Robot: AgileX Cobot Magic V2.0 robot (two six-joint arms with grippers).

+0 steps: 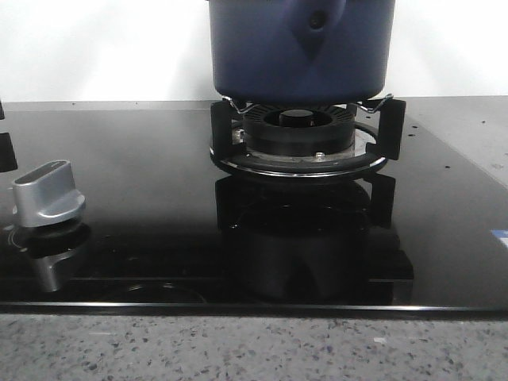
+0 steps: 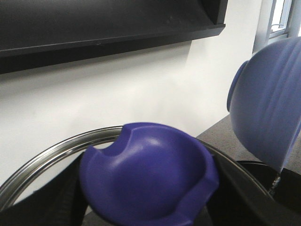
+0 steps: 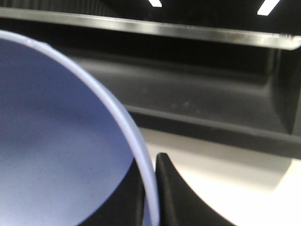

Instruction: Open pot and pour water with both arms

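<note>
The dark navy pot (image 1: 302,48) stands on the gas burner (image 1: 298,135), its handle bracket (image 1: 317,20) facing me; its top is cut off by the frame. Neither gripper shows in the front view. My left gripper (image 2: 146,188) is shut on the blue knob (image 2: 146,174) of the pot's lid, whose steel rim (image 2: 42,157) curves behind it. My right gripper (image 3: 149,197) is shut on the pale rim (image 3: 141,155) of the light blue bowl (image 3: 56,141). The bowl also shows tilted in the left wrist view (image 2: 265,108), close beside the lid.
The black glass stove top (image 1: 143,198) carries a silver control knob (image 1: 48,194) at the left. A speckled stone counter edge (image 1: 254,349) runs along the front. A dark range hood (image 2: 94,23) hangs above against the white wall.
</note>
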